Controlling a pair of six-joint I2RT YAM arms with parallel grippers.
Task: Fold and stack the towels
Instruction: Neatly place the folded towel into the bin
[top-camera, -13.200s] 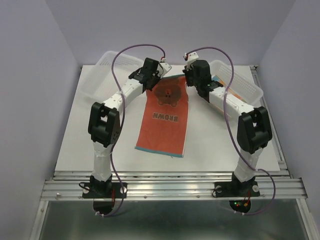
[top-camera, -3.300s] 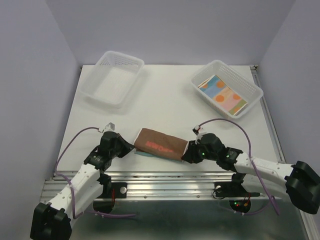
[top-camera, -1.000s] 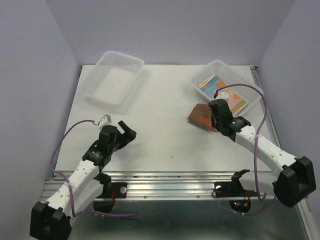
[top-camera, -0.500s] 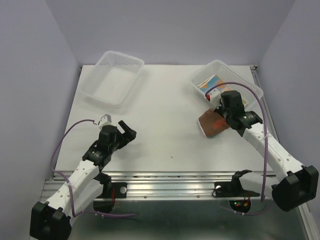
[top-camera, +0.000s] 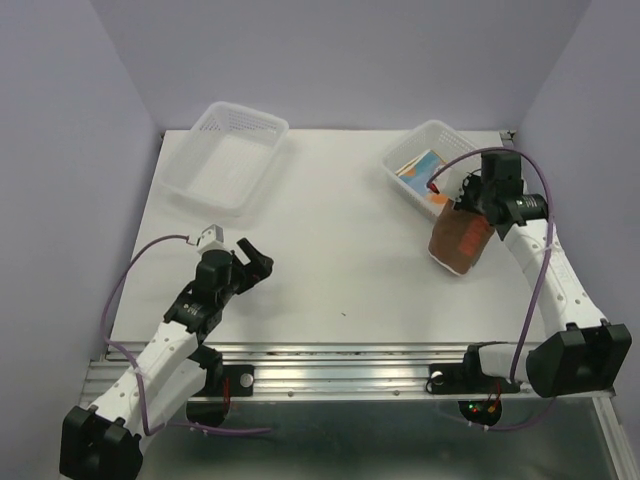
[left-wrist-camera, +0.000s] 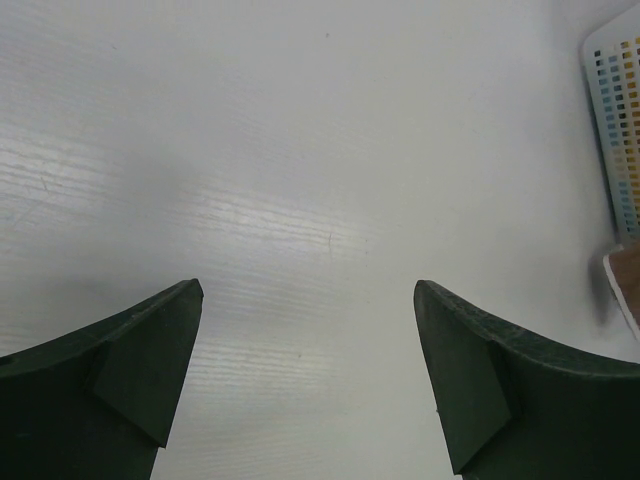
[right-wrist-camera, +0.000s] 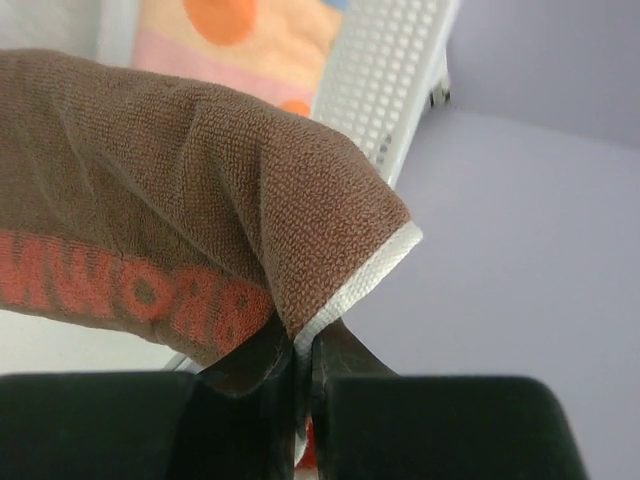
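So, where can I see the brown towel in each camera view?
Top external: brown towel at right, hanging from the right gripper.
Left wrist: brown sliver at the right edge, probably it.
Right wrist: fills the left and centre, pinched at its corner.
Shared landmark: the mesh basket with the pastel towel.

This is a robotics lab test cell rather than a lived-in room. A bare white table (top-camera: 330, 250) is boxed in on three sides by plain lavender walls (top-camera: 350, 60). A slotted aluminium rail (top-camera: 340, 372) runs along the table's near edge. The left arm (top-camera: 165, 345) and right arm (top-camera: 548, 270) are bolted to it, trailing loose purple cables (top-camera: 128, 275). Small green and red indicator lights (top-camera: 478, 407) glow by the right arm's base. The only furnishings are a far-left basket (top-camera: 262, 165) and a far-right basket (top-camera: 392, 165), both clear plastic mesh, at the table's far corners.
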